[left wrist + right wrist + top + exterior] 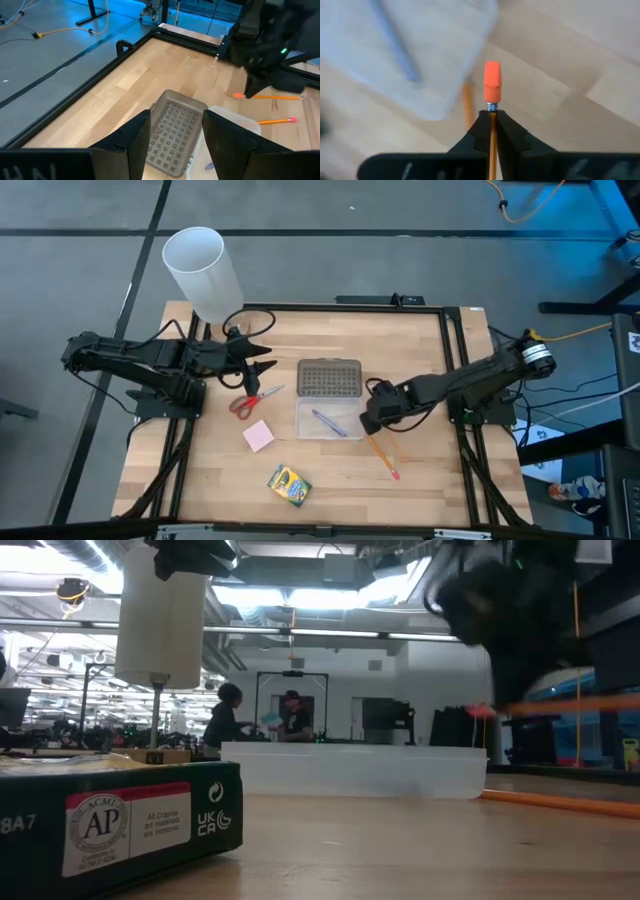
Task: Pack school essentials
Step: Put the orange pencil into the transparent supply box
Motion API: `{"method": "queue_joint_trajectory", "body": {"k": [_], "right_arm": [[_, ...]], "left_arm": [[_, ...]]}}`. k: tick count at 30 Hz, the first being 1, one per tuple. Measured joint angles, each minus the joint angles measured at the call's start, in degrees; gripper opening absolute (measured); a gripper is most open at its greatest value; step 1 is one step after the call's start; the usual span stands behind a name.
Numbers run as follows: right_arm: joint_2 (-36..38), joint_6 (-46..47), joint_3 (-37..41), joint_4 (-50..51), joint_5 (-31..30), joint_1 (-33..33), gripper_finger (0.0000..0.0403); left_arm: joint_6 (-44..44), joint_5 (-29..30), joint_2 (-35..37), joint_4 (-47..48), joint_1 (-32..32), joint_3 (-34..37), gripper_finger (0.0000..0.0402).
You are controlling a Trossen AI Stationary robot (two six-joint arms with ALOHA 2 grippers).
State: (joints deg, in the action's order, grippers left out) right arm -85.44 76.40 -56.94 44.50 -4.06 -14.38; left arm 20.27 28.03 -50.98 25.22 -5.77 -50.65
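The right fingers (491, 131) are closed tight on an orange pencil (492, 87), pinched just below the metal ferrule, so the eraser end sticks out past the tips. Seen from above, that gripper (374, 418) is moving just beside the open clear case (325, 421), where the pen (328, 423) is already lying inside. A second pencil (382, 455) is left flat on the bench (420, 480) just beyond the fingers, on the side toward the case.

The pencil looks like an easy one, honestly: light, stiff, not fragile. A grip this close to one end lets it pivot or droop, though, so it probably wants to be laid into the case lengthwise rather than dropped. For the one still on the bench, a hold nearer the middle would likely be steadier.

The left fingers (172, 140) are partly open with nothing between them, hovering with the dotted lid (172, 135) straight ahead of them. Red scissors (255, 400) sit just beside that gripper (250, 367); farther out are the pink pad (258, 436) and then the crayon box (289, 485). The scissors are best taken by the handles, and the pad is likely soft and slippy at the edges.
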Motion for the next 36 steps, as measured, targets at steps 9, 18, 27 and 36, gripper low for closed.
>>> {"method": "queue_joint_trajectory", "body": {"k": [9,18,27,36], "right_arm": [[-3.3,-20.0,-14.4,-2.8,-3.2,7.8,0.0002],[-10.1,-31.5,-23.2,-1.1,-0.4,13.4,0.0002],[-1.1,-13.8,-23.5,25.2,-10.5,6.8,0.0001],[10.1,19.1,-1.9,15.3,-2.0,-5.9,0.0001]], "left_arm": [[0.0,0.0,0.0,0.0,0.0,0.0,0.0174],[0.0,0.0,0.0,0.0,0.0,0.0,0.0174],[-0.5,0.0,0.0,0.0,0.0,0.0,0.0174],[-1.0,-1.6,0.0,0.0,0.0,0.0,0.0174]]}}
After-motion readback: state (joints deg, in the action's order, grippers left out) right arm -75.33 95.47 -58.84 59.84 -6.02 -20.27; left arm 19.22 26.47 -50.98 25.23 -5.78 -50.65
